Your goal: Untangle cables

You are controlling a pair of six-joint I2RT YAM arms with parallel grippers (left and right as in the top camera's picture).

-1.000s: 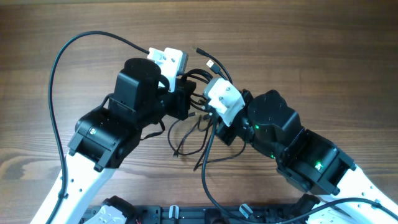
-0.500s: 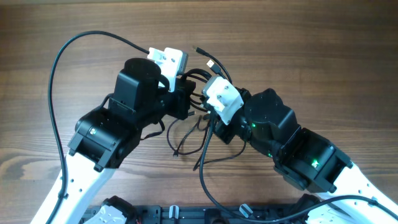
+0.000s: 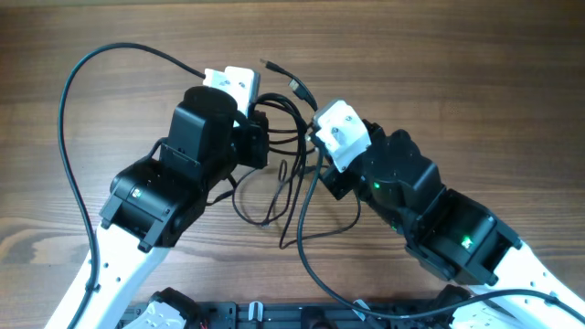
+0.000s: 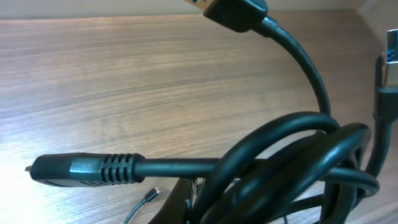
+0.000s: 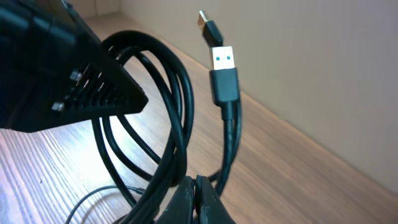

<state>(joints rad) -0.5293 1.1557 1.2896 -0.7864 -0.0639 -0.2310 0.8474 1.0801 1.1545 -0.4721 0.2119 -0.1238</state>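
We take the left gripper (image 3: 263,139) as our mark. It is closed. In its wrist view the fingertips show as one dark wedge at the lower edge, and the cables (image 4: 292,158) rise from that wedge as a thick coil of black loops, so we read it as gripping them.

From overhead the bundle sits just right of the left gripper, strung between it and the right gripper (image 5: 196,193). The right gripper stands near the left one, on the far side of the coil. Its jaws are pressed together, with the loops standing upright above them.

Thinner loops droop from the left gripper toward the arm bases, over the table (image 3: 457,73). We cannot tell whether they touch the wood.

Two plugs stick out beyond the left gripper and to its right, a little apart from each other. They are the blue plug (image 5: 224,59) and, past it, the gold plug (image 5: 208,25).

A ribbed plug (image 4: 84,169) juts sideways from the coil over bare wood in the left gripper's own view. We cannot place it from overhead.

The arm cable (image 3: 66,128) arcs wide to the left of the left gripper, starting from the white camera (image 3: 228,80) just above it.
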